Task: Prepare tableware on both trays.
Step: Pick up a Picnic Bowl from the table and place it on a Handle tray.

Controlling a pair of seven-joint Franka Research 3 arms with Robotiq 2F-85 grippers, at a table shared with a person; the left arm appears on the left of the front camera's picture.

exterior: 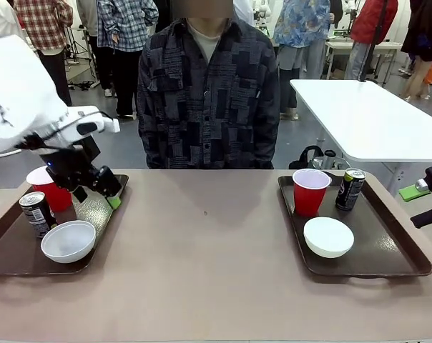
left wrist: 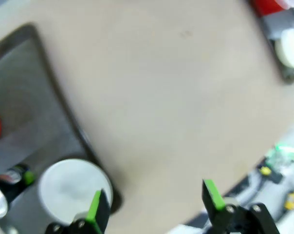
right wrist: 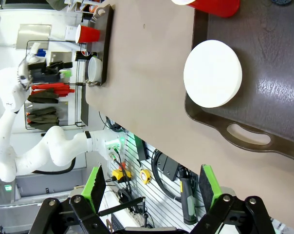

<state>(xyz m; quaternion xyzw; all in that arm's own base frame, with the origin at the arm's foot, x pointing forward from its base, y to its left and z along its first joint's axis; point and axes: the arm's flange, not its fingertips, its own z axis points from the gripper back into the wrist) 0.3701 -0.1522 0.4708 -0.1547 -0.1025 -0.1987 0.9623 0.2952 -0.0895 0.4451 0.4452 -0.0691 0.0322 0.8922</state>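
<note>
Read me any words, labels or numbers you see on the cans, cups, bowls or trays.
None can be read.
Left can: pale print, too small and blurred.
Right can: light markings, unreadable.
Red cups, white bowls and trays: no print visible.

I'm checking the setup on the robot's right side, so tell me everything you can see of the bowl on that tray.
The white bowl is small, round and plain, matte like plastic or ceramic, and looks empty. It sits upright on the near half of the right tray, in front of the red cup and the dark can, touching neither. From the right wrist view it shows as a white disc close to the tray's handle cut-out. Nothing grips it.
</note>
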